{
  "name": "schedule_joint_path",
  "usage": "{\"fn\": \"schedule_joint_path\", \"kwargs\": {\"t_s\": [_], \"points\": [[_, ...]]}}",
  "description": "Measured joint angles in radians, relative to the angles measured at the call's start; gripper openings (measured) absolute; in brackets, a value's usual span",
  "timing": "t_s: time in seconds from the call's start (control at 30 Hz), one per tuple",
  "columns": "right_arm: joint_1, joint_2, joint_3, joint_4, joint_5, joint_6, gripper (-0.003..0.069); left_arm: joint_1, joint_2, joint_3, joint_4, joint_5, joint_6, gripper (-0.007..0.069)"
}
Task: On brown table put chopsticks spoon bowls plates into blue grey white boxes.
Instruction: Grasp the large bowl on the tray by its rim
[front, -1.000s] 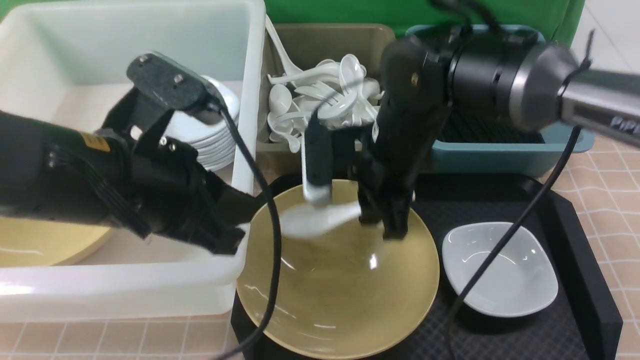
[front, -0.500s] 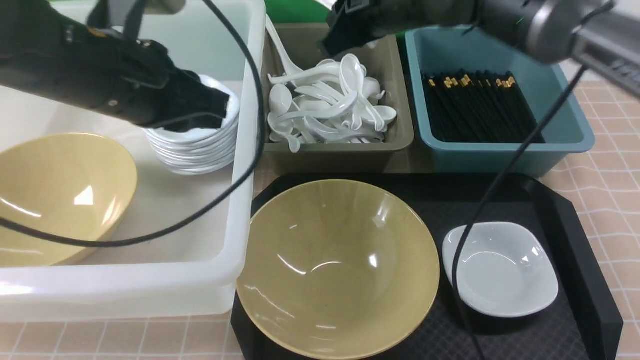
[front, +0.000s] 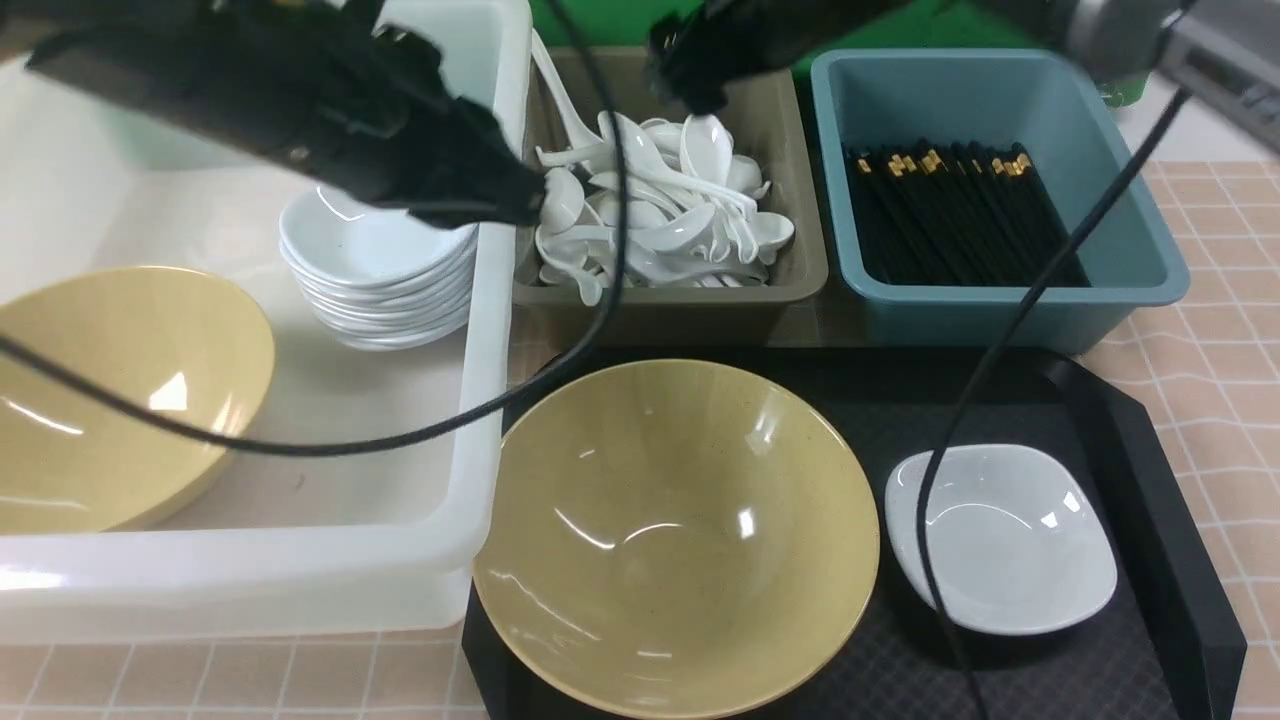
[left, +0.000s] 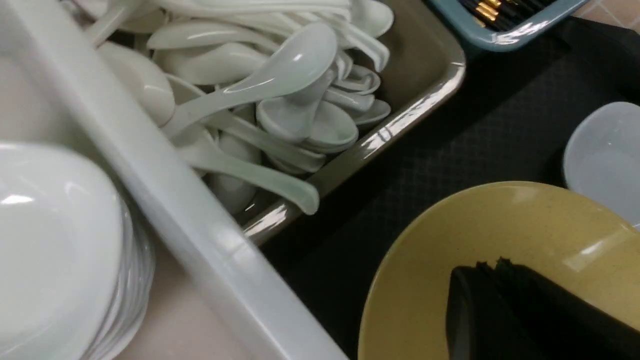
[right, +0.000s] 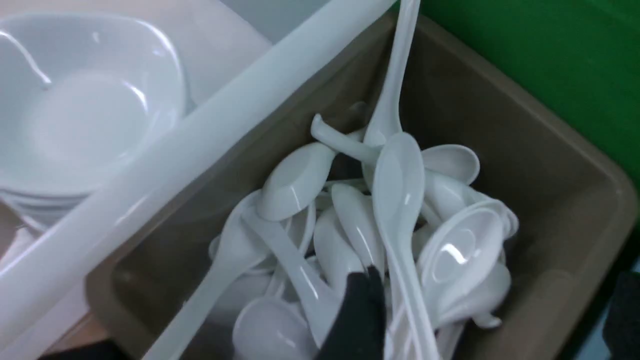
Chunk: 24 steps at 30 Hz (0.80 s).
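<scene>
Evidently sorted by kind, the spoons (front: 665, 215) lay heaped in the grey box (front: 670, 300) at twelve o'clock, beneath the right gripper (front: 690, 80), which was spread wide and empty. The left gripper (front: 515, 200), closed tight on nothing, hovered over the white box (front: 480, 400) at ten o'clock. One bowl (front: 670, 530) and one plate (front: 1000, 540) sat on the black tray (front: 1150, 480) at six o'clock, on the checked tabletop (front: 1230, 340); a green backdrop (front: 600, 20) stood behind.

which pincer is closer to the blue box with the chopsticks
Right. The right pincer hangs above the far end of the grey box, right beside the blue box. The left pincer is on the grey box's other side, by the white box rim.
</scene>
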Motion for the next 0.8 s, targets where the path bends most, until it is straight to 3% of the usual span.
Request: {"fn": "schedule_joint_path", "kwargs": {"t_s": [0.17,0.2,0.27,0.3,0.37,0.47,0.6,0.8], "points": [[-0.002,-0.130,-0.099,-0.002,0.338,-0.125,0.0558,-0.123,0.131,-0.135,0.182,0.158,-0.113,0.0125],[-0.004,-0.150,-0.095,-0.002,0.355,-0.123,0.0549,-0.135,0.145,-0.139,0.200,0.167,-0.123,0.0148],[-0.017,-0.244,-0.053,-0.010,0.389,-0.084,0.0491,-0.176,0.239,-0.153,0.265,0.196,-0.170,0.0271],[-0.016,-0.251,-0.048,-0.011,0.391,-0.082,0.0486,-0.177,0.246,-0.154,0.269,0.198,-0.173,0.0281],[-0.018,-0.332,0.011,-0.021,0.395,-0.074,0.0440,-0.189,0.318,-0.154,0.304,0.198,-0.198,0.0391],[-0.018,-0.446,0.117,-0.021,0.402,-0.073,0.0381,-0.189,0.380,-0.154,0.340,0.187,-0.212,0.0489],[-0.018,-0.563,0.259,-0.022,0.406,-0.077,0.0310,-0.201,0.424,-0.162,0.385,0.124,-0.212,0.0551],[-0.018,-0.606,0.383,-0.022,0.407,-0.081,0.0242,-0.201,0.464,-0.163,0.421,0.065,-0.211,0.0551]]}}
